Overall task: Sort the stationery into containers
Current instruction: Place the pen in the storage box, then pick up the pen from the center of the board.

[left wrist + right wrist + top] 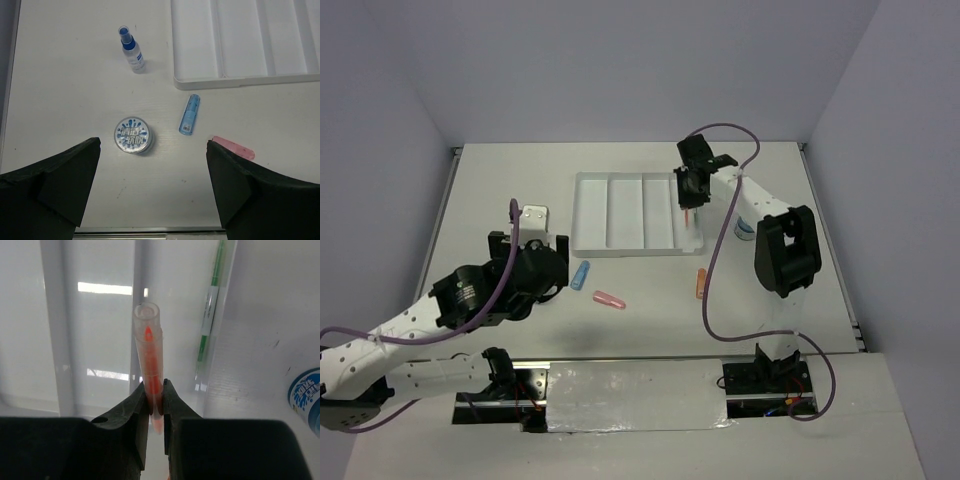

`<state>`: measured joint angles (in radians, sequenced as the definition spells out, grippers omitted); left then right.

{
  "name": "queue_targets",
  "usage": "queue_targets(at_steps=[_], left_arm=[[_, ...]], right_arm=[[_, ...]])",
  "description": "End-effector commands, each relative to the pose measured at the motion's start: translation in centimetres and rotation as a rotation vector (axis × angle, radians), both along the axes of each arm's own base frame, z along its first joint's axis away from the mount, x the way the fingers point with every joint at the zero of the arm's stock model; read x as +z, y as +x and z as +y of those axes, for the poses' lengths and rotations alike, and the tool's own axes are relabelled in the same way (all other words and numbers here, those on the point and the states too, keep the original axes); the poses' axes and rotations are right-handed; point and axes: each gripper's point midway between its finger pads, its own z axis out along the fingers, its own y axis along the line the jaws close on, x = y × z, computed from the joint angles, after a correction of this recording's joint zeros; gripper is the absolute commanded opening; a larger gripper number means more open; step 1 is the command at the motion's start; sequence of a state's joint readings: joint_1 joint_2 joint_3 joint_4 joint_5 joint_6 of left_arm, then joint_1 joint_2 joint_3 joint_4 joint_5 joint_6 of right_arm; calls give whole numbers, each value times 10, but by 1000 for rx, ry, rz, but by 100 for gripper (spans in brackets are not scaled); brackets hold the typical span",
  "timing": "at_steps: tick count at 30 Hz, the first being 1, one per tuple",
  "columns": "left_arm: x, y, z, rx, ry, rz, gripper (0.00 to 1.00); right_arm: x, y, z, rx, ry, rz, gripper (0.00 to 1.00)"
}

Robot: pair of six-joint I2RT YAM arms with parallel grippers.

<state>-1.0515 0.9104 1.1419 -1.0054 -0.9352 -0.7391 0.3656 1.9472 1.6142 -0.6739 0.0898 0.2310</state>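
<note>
The white four-compartment tray (625, 212) lies at the table's middle back. My right gripper (690, 185) is shut on a thin orange pen (148, 345) and holds it above the tray's right end, over a divider (137, 290). A green pen (210, 310) lies in the rightmost compartment. My left gripper (152, 185) is open and empty above the table, just near of a blue-grey patterned disc (133, 135). A blue-capped bottle (132, 50) stands beyond the disc. A blue stick (581, 275), a pink stick (609, 299) and an orange stick (701, 283) lie in front of the tray.
A second patterned disc (744, 228) lies right of the tray beside the right arm, and shows in the right wrist view (306, 395). The left arm's body hides the first disc in the top view. White walls close in the table.
</note>
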Motion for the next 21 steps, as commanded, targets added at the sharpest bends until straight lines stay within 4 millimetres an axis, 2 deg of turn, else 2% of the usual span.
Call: queue_targets(at_steps=[1, 3, 5, 6, 7, 11, 12, 13, 16, 17, 18, 20, 21], left_arm=[[-3, -6, 14, -1, 5, 3, 99], [-11, -6, 19, -4, 12, 6, 99], [-13, -6, 20, -7, -22, -7, 99], [-20, -6, 20, -7, -16, 3, 99], [-21, -6, 20, -8, -28, 6, 99], [-23, -2, 27, 39, -33, 11, 99], [-25, 0, 27, 39, -34, 12, 99], [-25, 3, 31, 58, -37, 11, 99], [-28, 7, 36, 85, -37, 27, 99], [-29, 8, 38, 95, -35, 30, 99], [-29, 9, 39, 103, -36, 30, 99], [-28, 10, 45, 135, -41, 24, 99], [-28, 10, 49, 152, -40, 23, 99]], right_arm=[[14, 20, -8, -40, 4, -25, 4], [9, 23, -7, -40, 5, -14, 7], [0, 26, -11, -47, -2, 4, 12], [-2, 25, -10, -46, -2, 9, 16], [-5, 26, -13, -56, -2, 19, 23], [-7, 25, -10, -53, 20, 21, 40], [-3, 25, -8, -45, 30, 15, 50], [-1, 25, -8, -47, 34, 11, 55], [15, 24, -9, -52, 39, -11, 59], [21, 23, -9, -53, 46, -22, 66], [39, 20, -7, -44, 66, -60, 72], [51, 10, -7, -48, 83, -78, 73], [76, 2, -5, -39, 106, -132, 73]])
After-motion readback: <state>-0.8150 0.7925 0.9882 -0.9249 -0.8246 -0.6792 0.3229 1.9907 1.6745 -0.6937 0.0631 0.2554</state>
